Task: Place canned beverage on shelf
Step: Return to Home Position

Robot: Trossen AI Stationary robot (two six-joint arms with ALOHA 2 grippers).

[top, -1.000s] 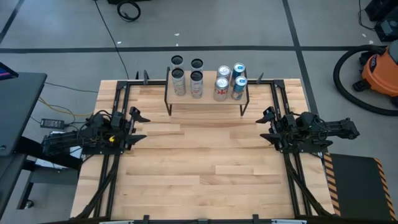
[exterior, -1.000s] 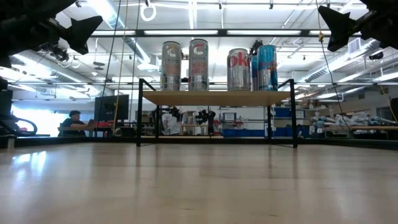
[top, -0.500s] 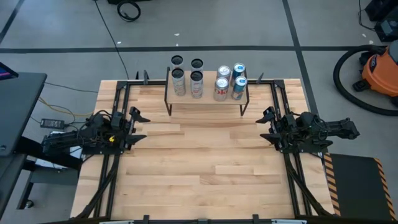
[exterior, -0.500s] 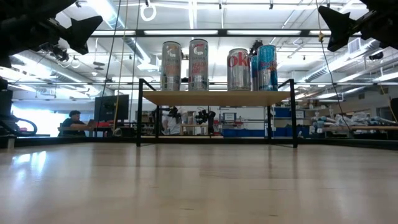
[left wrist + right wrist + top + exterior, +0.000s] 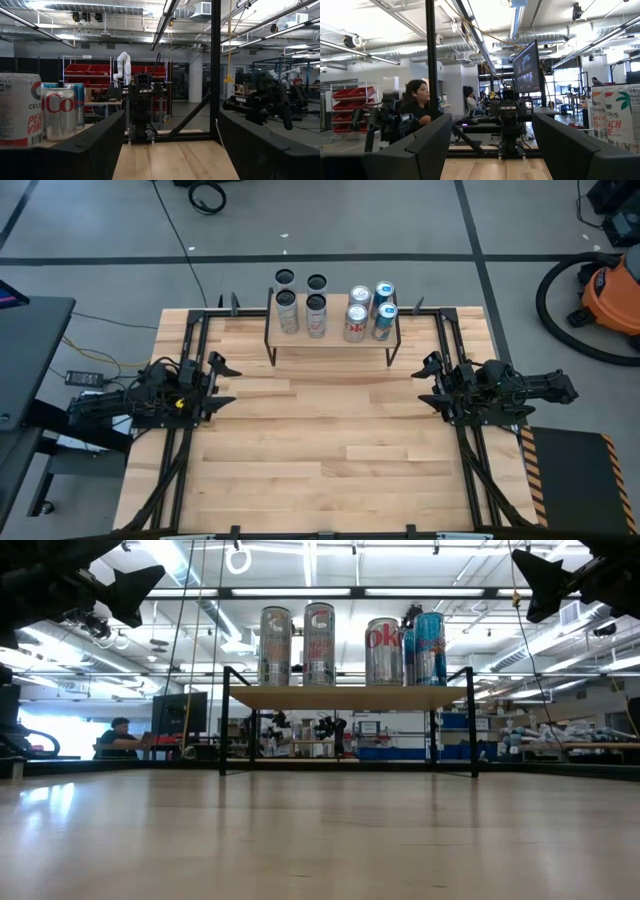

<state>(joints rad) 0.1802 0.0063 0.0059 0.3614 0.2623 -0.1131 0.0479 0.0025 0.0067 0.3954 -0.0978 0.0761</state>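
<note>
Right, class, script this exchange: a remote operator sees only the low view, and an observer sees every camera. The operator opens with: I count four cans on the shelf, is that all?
Observer: No. The high view shows eight cans on the shelf, in two rows of four. The back row is hidden behind your front row.
Operator: Is either gripper holding anything?
Observer: The left gripper is open and empty, at the left side of the table.
Operator: And the other?
Observer: The right gripper is open and empty too, at the right side, apart from the shelf.
</note>
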